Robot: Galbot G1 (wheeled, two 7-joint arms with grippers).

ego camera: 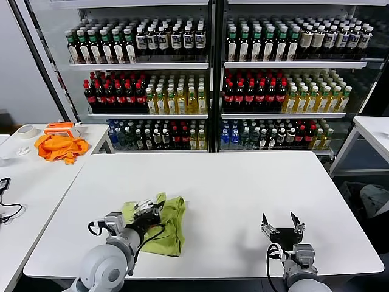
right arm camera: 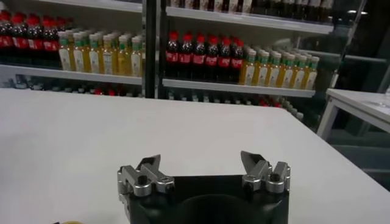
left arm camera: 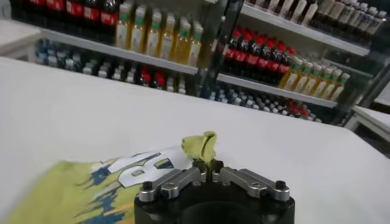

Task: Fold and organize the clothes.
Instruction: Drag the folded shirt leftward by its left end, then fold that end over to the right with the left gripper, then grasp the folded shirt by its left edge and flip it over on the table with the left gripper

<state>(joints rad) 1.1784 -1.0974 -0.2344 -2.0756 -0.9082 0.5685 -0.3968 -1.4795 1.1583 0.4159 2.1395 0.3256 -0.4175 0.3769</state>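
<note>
The lime-green T-shirt [ego camera: 167, 228] lies bunched and partly folded on the white table [ego camera: 243, 188], near its front left. Its white and blue print shows in the left wrist view [left arm camera: 131, 173]. My left gripper [ego camera: 148, 212] is shut on a raised pinch of the shirt's fabric [left arm camera: 204, 146]; in the left wrist view the gripper [left arm camera: 209, 172] has its jaws pressed together on the cloth. My right gripper [ego camera: 282, 224] is open and empty above the table's front right, far from the shirt; it also shows in the right wrist view [right arm camera: 203, 164].
A bright orange cloth [ego camera: 59, 147], a tape roll [ego camera: 26, 131] and an orange-white box [ego camera: 62, 128] lie on a side table at left. A black cable [ego camera: 7, 210] lies there too. Drink shelves [ego camera: 213, 73] stand behind. Another table's corner [ego camera: 374, 131] is at right.
</note>
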